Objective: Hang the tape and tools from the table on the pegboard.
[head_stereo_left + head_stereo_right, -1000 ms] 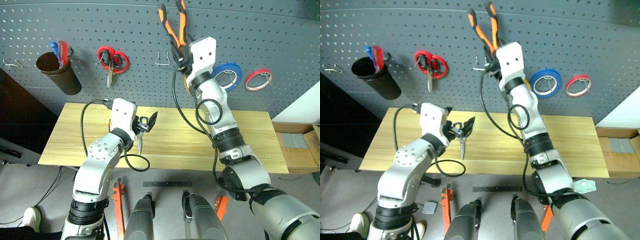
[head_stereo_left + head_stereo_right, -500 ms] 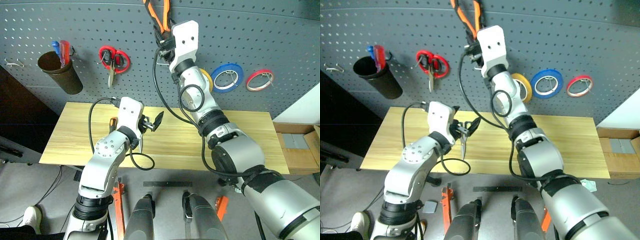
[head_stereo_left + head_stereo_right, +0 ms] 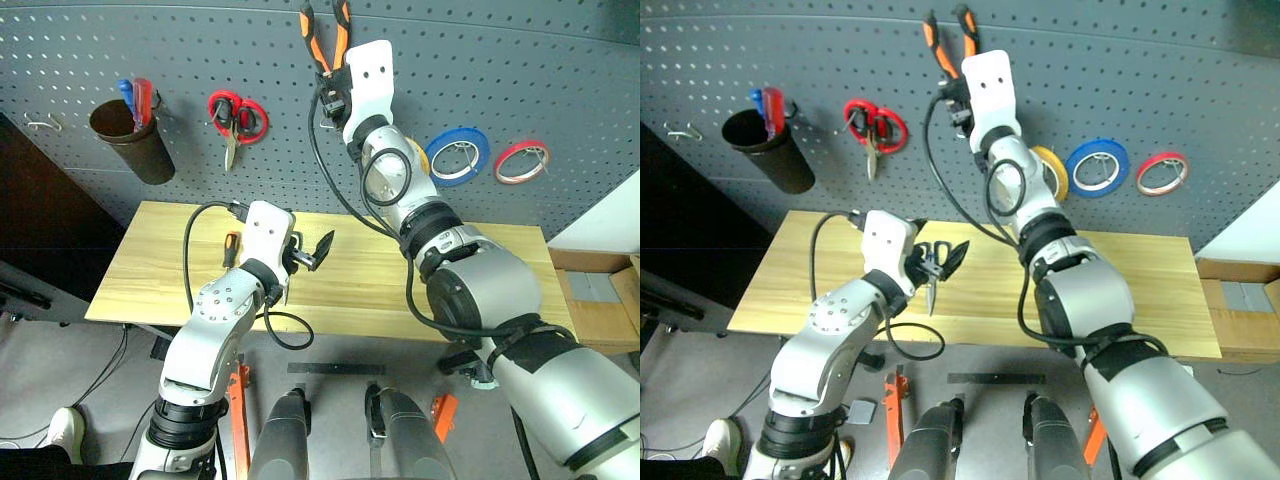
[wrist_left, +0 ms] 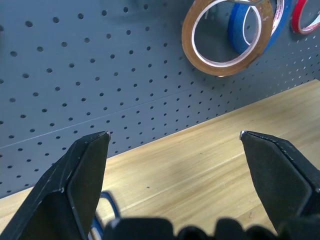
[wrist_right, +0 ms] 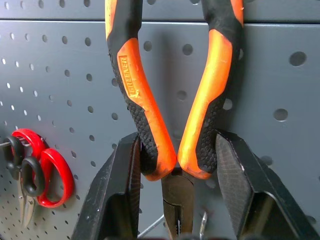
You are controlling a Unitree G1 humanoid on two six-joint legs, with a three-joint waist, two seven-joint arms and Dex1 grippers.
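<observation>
We see right gripper raised at 12 o'clock against pegboard, fingers clamped on orange-and-black pliers, handles pointing up. Left gripper hovers over table, fingers spread wide, holding nothing. Yellow tape hangs on pegboard just beside right arm, blue tape at its 3 o'clock, red tape further same way. Red scissors hang at 9 o'clock from pliers, dark cup beyond. Blue-handled scissors lie on table under left gripper.
</observation>
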